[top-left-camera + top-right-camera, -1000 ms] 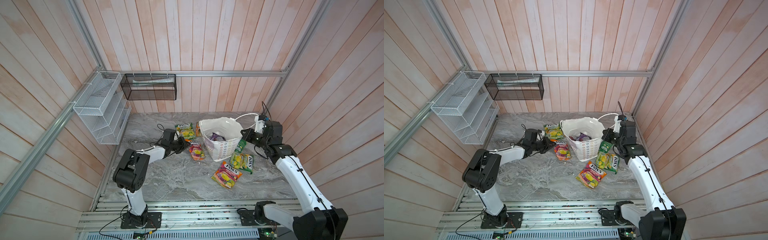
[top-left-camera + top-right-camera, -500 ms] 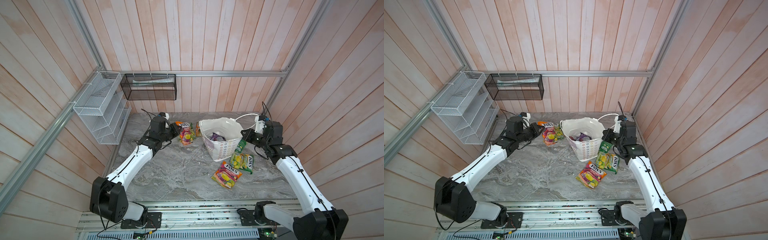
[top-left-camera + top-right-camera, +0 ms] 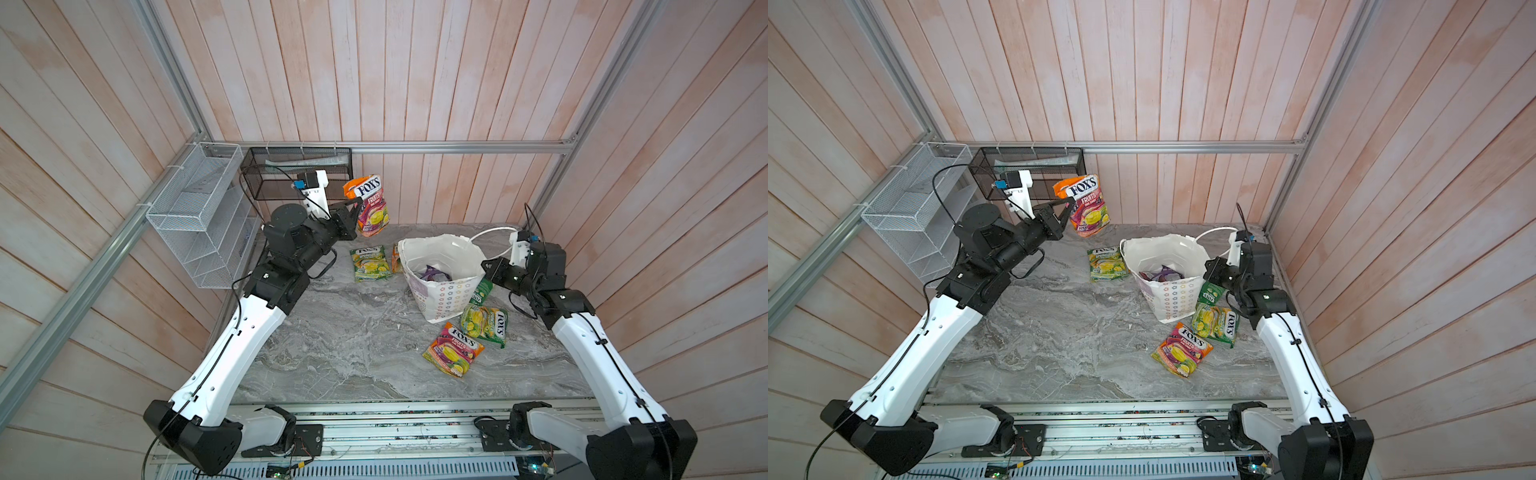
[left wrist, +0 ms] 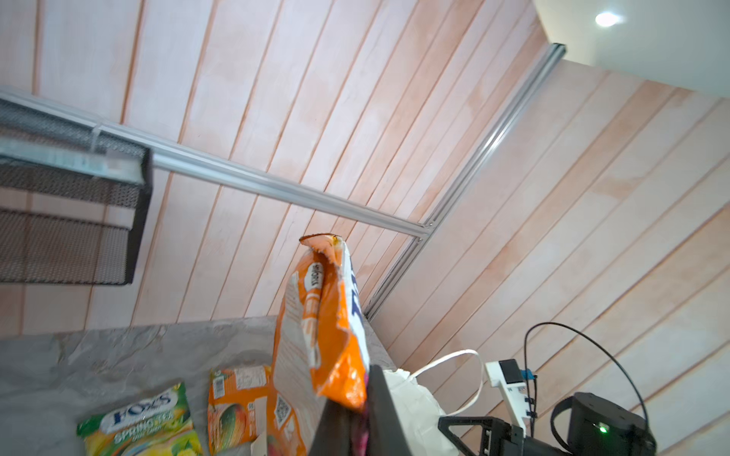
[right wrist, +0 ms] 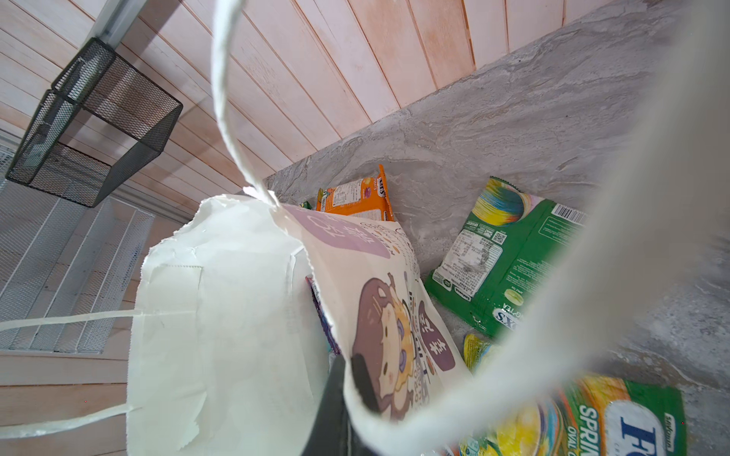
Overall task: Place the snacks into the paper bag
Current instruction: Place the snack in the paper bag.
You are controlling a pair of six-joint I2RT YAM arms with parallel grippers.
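Grey marble tabletop (image 3: 332,340) is carrying, nearest, orange-pink glossy FOX'S pouch (image 3: 453,349) + yellow-green glossy pouch (image 3: 484,325). Behind, right gripper (image 3: 485,268) is pinching rim of tall white paper carrier bag (image 3: 444,297), purple pouch (image 3: 434,274) inside. Farthest, left gripper (image 3: 357,204) is clamping 2nd orange FOX'S pouch (image 3: 371,199) aloft by its edge, beside bag, not over it. Risk: w/ edge-only grip, pouch may swing, snag rim, drop outside.

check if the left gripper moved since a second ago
Yes. The left gripper, shut on the orange FOX'S fruits pouch, has risen from the tabletop beside the paper bag to the level of the black mesh basket.
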